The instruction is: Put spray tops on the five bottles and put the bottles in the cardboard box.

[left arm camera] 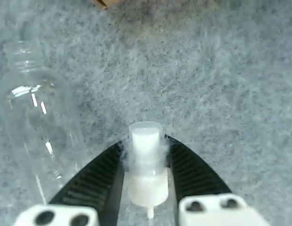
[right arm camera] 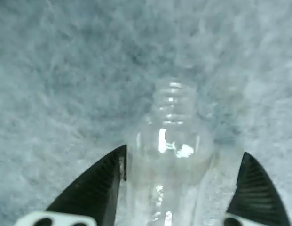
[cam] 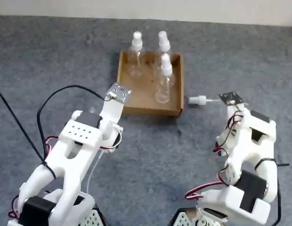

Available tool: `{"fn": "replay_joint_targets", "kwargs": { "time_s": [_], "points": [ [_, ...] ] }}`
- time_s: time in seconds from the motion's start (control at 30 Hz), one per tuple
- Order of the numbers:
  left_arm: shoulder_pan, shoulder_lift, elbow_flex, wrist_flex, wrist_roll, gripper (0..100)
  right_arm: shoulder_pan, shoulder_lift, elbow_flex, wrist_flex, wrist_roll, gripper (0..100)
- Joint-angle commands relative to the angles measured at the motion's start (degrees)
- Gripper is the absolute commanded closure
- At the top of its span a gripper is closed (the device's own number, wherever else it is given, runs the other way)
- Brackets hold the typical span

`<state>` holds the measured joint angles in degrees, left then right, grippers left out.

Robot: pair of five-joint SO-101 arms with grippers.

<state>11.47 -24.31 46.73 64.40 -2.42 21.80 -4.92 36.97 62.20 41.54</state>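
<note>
- Between the parted jaws of the right gripper [right arm camera: 183, 155] lies a clear plastic bottle with a bare threaded neck [right arm camera: 170, 141]. The gripper is released: one jaw sits close against the bottle's side, the other stands apart.
- Long axis: in line with the gripper's reach, neck pointing away from it. The body appears to rest on the grey carpeted tabletop [right arm camera: 51, 70].
- The left gripper [left arm camera: 145, 143] is clenched on a white plastic spray top [left arm camera: 146, 169], one jaw on either side of its collar. The cap end points away and the dip tube points back toward the gripper's base.
- A second clear uncapped bottle [left arm camera: 37, 117] lies just beside the left gripper, neck also pointing away.
- Judgement: mating requires the dip tube to face an open neck. As held it faces back toward the gripper's base, so reorientation is probably needed.
- The brown cardboard box [cam: 150, 111] holds three capped clear bottles [cam: 165, 80], upright.
</note>
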Motion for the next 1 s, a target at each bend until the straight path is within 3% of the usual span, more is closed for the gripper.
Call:
{"fn": "replay_joint_targets", "kwargs": {
  "time_s": [0.0,0.07,0.27,0.4,0.53,0.63,0.87,0.97],
  "points": [
    [-0.5,-1.8,-2.1,0.6,0.5,100,1.0,-1.3,-0.3,-0.3,0.8,70.0],
    [-0.7,-1.8,-2.2,0.6,0.6,100,1.0,-1.3,-0.3,-0.3,0.9,72.9],
    [-0.9,-2.2,-3.2,0.9,0.6,100,0.8,-1.4,-2.9,0.2,0.6,98.5],
    [-2.6,-2.4,-8.6,2.0,0.5,100,0.6,-2.1,-10.9,8.7,0.3,99.5],
    [-5.9,-6.2,-16.5,7.7,0.4,100,-4.4,-9.8,-17.2,12.7,-6.8,99.5],
    [-8.7,-12.2,-21.5,11.9,0.4,100,-12.4,-20.1,-16.5,14.0,-12.0,99.5],
    [-15.6,-29.1,-24.6,17.0,-2.4,100,-42.9,-38.3,-6.5,13.7,-26.9,99.5],
    [-18.8,-36.1,-24.6,17.0,-2.2,100,-53.8,-41.1,-4.0,8.7,-32.4,99.5]
  ]
}}
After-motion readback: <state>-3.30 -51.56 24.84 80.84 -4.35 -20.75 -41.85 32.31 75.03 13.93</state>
